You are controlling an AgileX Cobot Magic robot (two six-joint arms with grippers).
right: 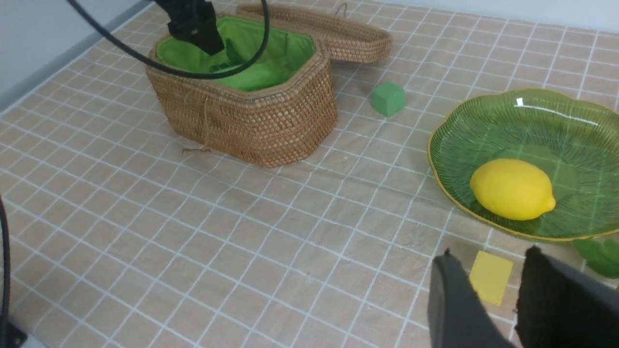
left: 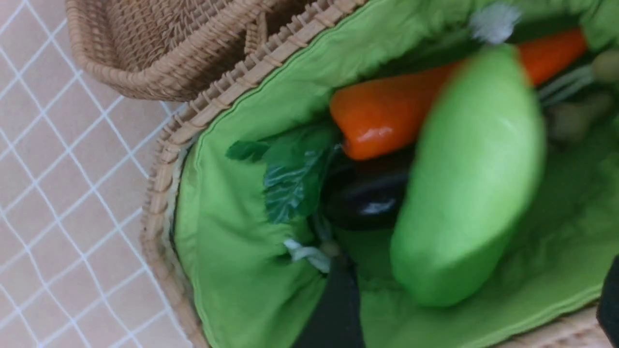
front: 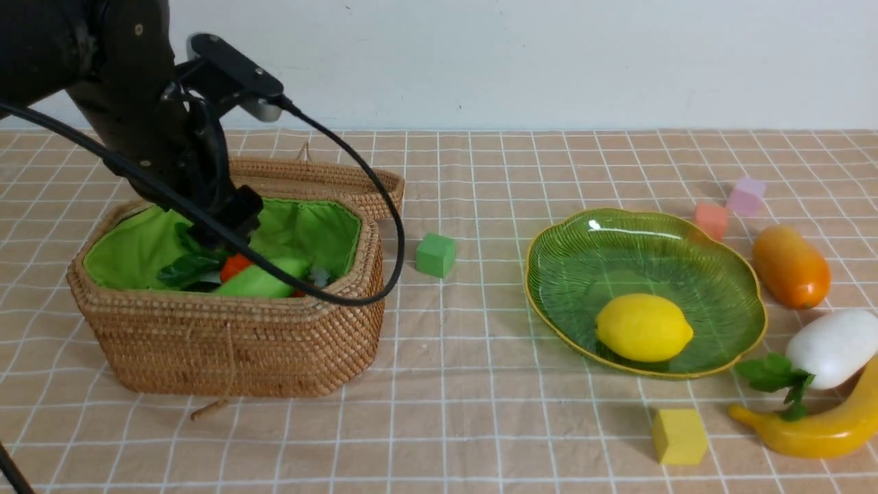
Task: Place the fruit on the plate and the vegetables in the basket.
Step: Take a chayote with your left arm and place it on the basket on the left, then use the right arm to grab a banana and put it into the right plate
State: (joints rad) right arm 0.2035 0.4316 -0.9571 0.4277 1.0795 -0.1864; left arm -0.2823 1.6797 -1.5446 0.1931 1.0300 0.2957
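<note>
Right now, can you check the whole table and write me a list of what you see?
Surface: checked cloth, flat.
Job's things: lemon on plate; mango, radish, banana beside it on the cloth; carrot, eggplant, gourd in basket.
Clutter: green cube, yellow cube, orange cube, pink cube, all on the cloth.
Pincers: left pincer open at the basket's mouth; right pincer open, empty.
Cables: black cable loops across the basket.
Surroundings: bare wall behind.

Basket (front: pixel 226 343): brown woven wicker, bright green lining. Below the black left gripper (left: pixel 476 258): light-green gourd (left: pixel 469 183), orange carrot (left: pixel 382 116), dark purple eggplant (left: pixel 367 203). Plate (front: pixel 645 261): translucent green, ribbed leaf pattern, yellow-gold rim. Lemon (front: pixel 643 327): yellow. Tablecloth (front: pixel 480 384): beige, white grid.
</note>
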